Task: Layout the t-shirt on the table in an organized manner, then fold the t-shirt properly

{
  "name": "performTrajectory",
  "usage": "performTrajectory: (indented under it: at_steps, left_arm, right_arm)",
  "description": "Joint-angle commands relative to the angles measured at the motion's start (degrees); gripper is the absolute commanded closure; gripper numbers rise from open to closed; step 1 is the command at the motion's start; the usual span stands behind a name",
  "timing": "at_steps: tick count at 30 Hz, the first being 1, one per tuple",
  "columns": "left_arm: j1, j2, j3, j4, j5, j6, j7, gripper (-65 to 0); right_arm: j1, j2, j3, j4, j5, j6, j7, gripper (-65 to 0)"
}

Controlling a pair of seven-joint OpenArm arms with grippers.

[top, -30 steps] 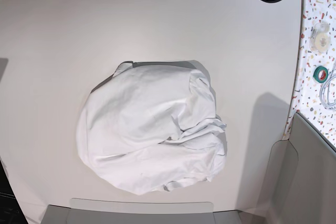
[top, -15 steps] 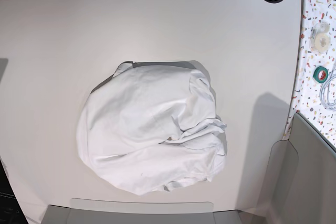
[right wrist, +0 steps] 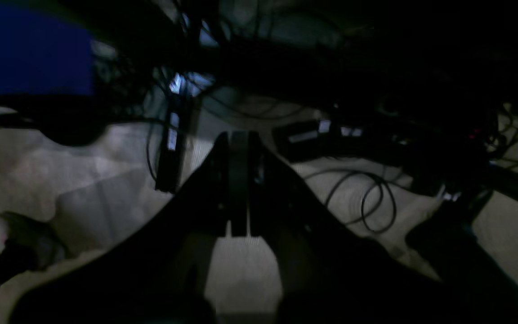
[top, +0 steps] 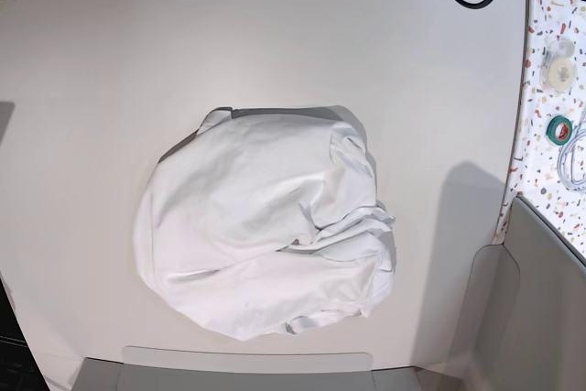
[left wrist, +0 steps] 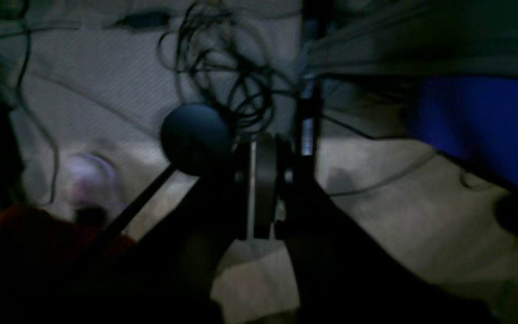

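The white t-shirt [top: 265, 226] lies crumpled in a rounded heap near the middle of the off-white table [top: 110, 61], with grey folds bunched on its right side. Neither arm shows in the base view. In the left wrist view, my left gripper [left wrist: 261, 180] is shut, its dark fingers pressed together with nothing between them, pointing at a dim floor with cables. The right wrist view shows my right gripper [right wrist: 238, 175] shut and empty too, likewise aimed at a dark floor away from the table.
A speckled terrazzo panel [top: 549, 135] runs along the table's right edge, carrying tape rolls [top: 556, 66], a green roll [top: 559, 129] and a white cable. Grey panels sit at the lower right and bottom edge. Black cables hang at the top.
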Motion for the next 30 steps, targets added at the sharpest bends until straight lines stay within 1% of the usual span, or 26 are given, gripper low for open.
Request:
performTrajectory:
  at_steps: [1,4,6,7,10,12,15,17,20,25,28,30]
  left_arm:
    - [3.47,-0.59,1.11,3.05,0.03,-0.04,-1.03,0.0]
    - [8.66,-1.91,3.22,10.17,0.03,-0.04,-0.95,0.0]
    - [12.44,-3.14,3.75,14.74,0.03,-0.04,-1.03,0.0]
    - [13.67,-3.49,3.84,16.58,0.03,-0.04,-0.95,0.0]
    - [17.18,-3.75,3.49,21.60,0.03,-0.04,-0.95,0.0]
    - [19.47,-4.28,3.40,24.67,0.03,-0.04,-0.86,0.0]
    - [21.90,-7.89,3.49,28.80,0.03,0.23,-0.77,0.0]
    - [21.90,-9.21,3.22,31.27,0.03,0.23,-0.77,0.0]
    - [21.90,-10.44,3.22,34.78,0.03,0.23,-0.77,0.0]
    - [21.90,-10.61,3.22,39.88,0.47,0.23,-0.68,0.0]
    - [21.90,-10.70,3.14,41.90,0.47,0.23,-0.68,0.0]
    - [19.91,-10.70,3.14,42.87,0.47,0.23,-0.59,0.0]
  right_arm:
    - [-2.83,1.02,-0.17,1.69,0.15,-0.06,0.96,0.0]
    - [-6.79,1.46,-0.17,6.78,0.06,-0.06,0.87,0.0]
    - [-9.60,2.87,-0.17,10.92,0.06,-0.06,0.87,0.0]
    - [-10.66,3.04,0.00,12.67,0.06,-0.06,0.87,0.0]
    - [-14.00,4.80,0.88,18.65,0.15,-0.23,0.78,0.0]
    - [-16.46,5.77,2.38,22.52,0.15,-1.90,0.78,0.0]
    - [-19.10,6.91,3.96,27.44,0.15,-5.07,0.78,0.0]
    - [-19.97,8.41,4.93,30.52,0.15,-6.39,0.78,0.0]
    - [-20.15,10.60,7.92,34.13,0.41,-7.09,0.78,0.0]
    - [-19.36,10.87,15.65,37.11,0.41,-6.47,0.78,0.0]
    - [-17.43,10.87,20.13,38.87,0.32,-6.47,0.78,0.0]
    - [-15.23,10.95,23.21,39.49,0.24,-6.39,0.78,0.0]
